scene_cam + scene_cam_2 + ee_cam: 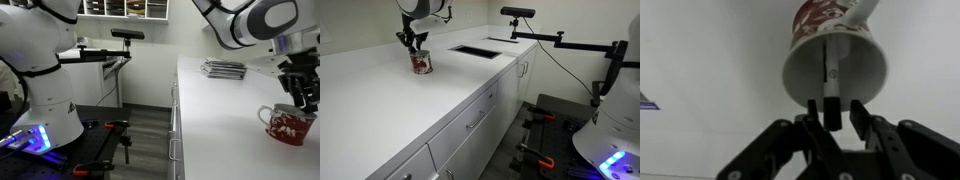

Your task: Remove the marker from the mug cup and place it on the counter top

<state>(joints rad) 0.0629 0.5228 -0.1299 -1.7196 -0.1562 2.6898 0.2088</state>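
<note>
**Claw over mug, marker end between the fingers**

Exterior view: mug (288,124) upright on the white surface (215,120). Claw (298,94) just above its rim, pointing down. Marker too small to make out here.

Exterior view: claw (413,42) close over the mug (422,64). Marker hidden.

Wrist view: looking into the mug (800,70). Marker (829,80) stands inside, long axis running from the mug floor toward the claw (831,120). Its dark top end sits between the fingers (808,128). Gap clearly wider than the marker; the pads do not pinch it yet. Judgement: exit is straight up along that axis, then aside to bare surface.
</note>
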